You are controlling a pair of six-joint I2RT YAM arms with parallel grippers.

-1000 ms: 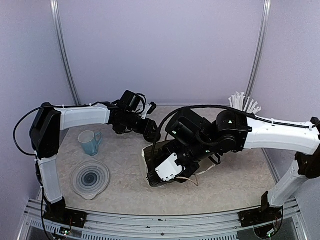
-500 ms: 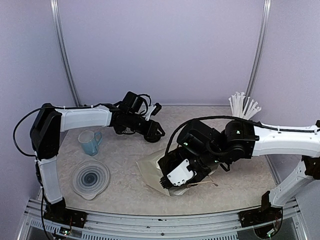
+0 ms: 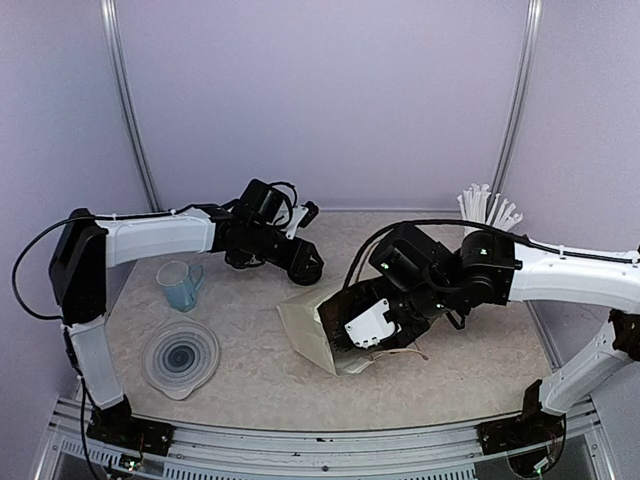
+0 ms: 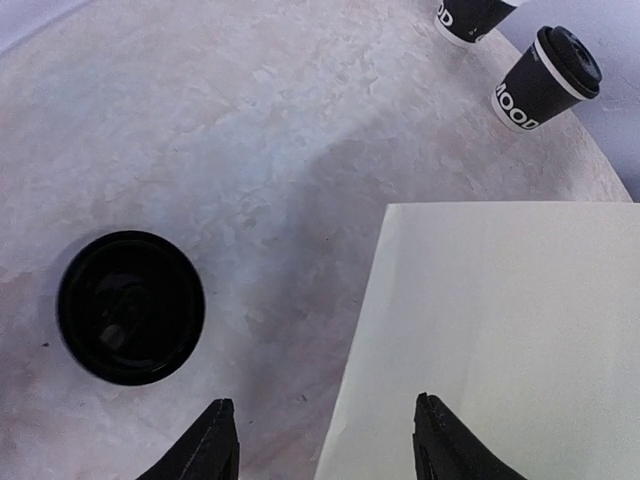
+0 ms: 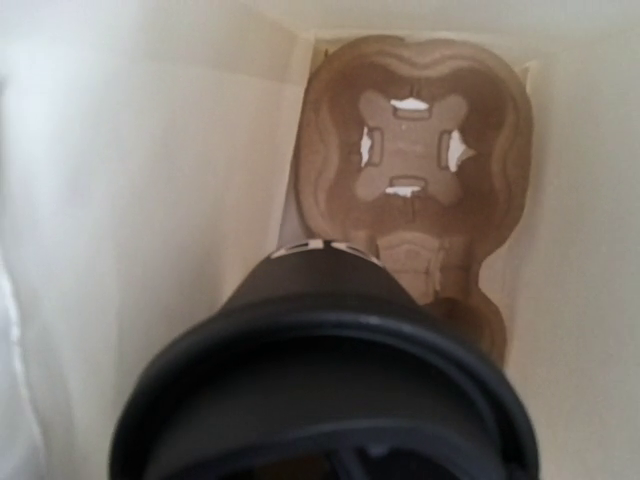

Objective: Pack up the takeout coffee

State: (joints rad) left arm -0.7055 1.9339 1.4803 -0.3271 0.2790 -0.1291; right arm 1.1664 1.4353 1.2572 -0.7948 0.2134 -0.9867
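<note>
Top external view: a cream paper bag is seen lying tilted near the middle of the surface, with its mouth turned toward the right arm. The right gripper is set inside that mouth.

From the right wrist, a held cup, black and lidded, is shown inside the bag right under the camera. Its lid fills the lower part of the view. The claw is closed about this cup, though its fingers are hidden by the lid. Beyond the cup, the brown carrier tray is seen against the bag's bottom, with one slot bare.

The left gripper is held spread above the surface toward the far edge, with nothing pinched between its fingers. An edge of the bag lies beneath it. A loose black lid lies on the surface beside the bag, apart from it. A second lidded cup stands close to the surface's edge. Next to it a further cup is cut off by the frame.

A blue measuring cup stands by the left edge. A clear round dish lies toward the near-left corner. White straws are seen at the far-right corner.
</note>
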